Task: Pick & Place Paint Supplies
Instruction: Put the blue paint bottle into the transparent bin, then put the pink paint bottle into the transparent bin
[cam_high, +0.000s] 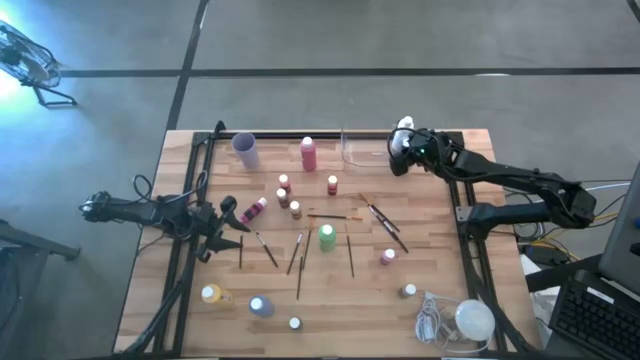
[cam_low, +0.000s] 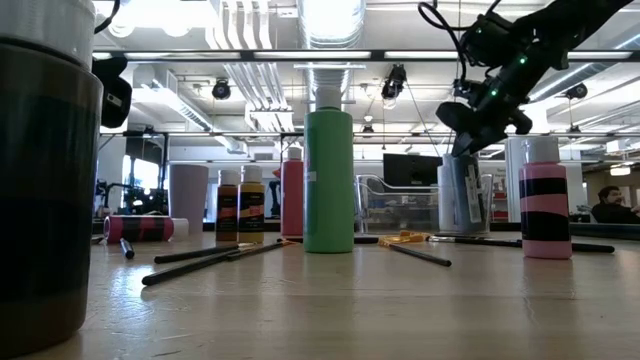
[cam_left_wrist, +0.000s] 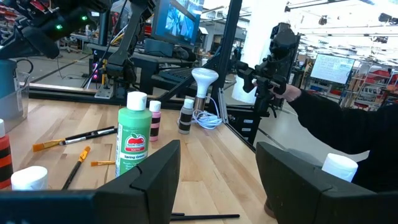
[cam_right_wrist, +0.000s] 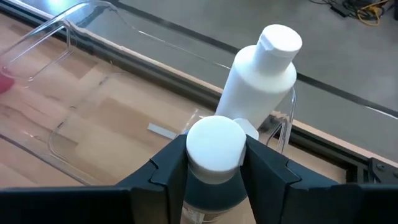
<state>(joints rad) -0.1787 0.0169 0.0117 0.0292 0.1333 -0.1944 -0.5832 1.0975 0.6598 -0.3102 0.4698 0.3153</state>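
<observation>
The right gripper (cam_right_wrist: 214, 163) is out over the far right part of the table (cam_high: 330, 300), just above the clear plastic tray (cam_high: 362, 150). Its fingers (cam_right_wrist: 168, 167) are clasped on the neck of a dark bottle with a white cap (cam_right_wrist: 215, 144), held upright over the tray. Right beside it, inside the tray's far corner, a white bottle (cam_right_wrist: 261, 78) leans with its cap tilted outward.

The left gripper (cam_high: 228, 212) waits well above the left side of the table, its fingers spread with nothing between them. A pink bottle (cam_high: 254, 211) lies on its side just to its right.

The rest of the paint supplies are scattered across the wood. A tall red bottle (cam_high: 308, 153) stands at the far edge next to a purple cup (cam_high: 245, 150). The green bottle (cam_high: 327, 237) stands near the middle, with thin paintbrushes (cam_high: 299, 262) lying loose around it. A small pink bottle (cam_high: 387, 256) sits further right. Along the near edge stand a yellow bottle (cam_high: 211, 294) and a purple bottle (cam_high: 260, 306). In the near right corner rests a white round lump with a coiled cord (cam_high: 472, 320).
</observation>
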